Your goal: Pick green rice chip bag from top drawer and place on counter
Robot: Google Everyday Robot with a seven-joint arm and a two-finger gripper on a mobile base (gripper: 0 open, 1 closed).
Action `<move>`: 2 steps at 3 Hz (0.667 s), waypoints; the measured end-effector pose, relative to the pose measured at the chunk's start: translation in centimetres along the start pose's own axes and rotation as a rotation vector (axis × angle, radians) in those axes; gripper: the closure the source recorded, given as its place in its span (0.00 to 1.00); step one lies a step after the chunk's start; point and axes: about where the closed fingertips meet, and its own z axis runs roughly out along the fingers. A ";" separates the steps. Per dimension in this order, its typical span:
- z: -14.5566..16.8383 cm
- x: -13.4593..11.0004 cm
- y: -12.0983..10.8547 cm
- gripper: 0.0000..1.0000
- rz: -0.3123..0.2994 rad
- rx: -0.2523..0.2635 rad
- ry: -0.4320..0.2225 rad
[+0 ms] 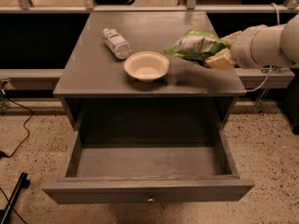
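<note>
The green rice chip bag (196, 45) is lime green with a white-grey label and is held in the air above the right part of the counter (149, 78). My gripper (218, 50) comes in from the right and is shut on the bag's right end. The bag casts a shadow on the counter below it. The top drawer (148, 190) is pulled fully open below the counter, and its inside shows nothing in it. Its small metal knob (150, 200) shows on the front panel.
A cream bowl (146, 66) stands on the counter, left of the bag. A clear plastic water bottle (116, 42) lies on its side at the back left. A railing and ledge run behind the cabinet. Cables lie on the speckled floor at the left.
</note>
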 end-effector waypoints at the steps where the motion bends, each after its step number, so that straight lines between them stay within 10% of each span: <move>1: 1.0 2.6 -1.3 1.00 0.098 0.041 0.067; 2: 1.4 4.1 -1.2 0.82 0.164 0.042 0.106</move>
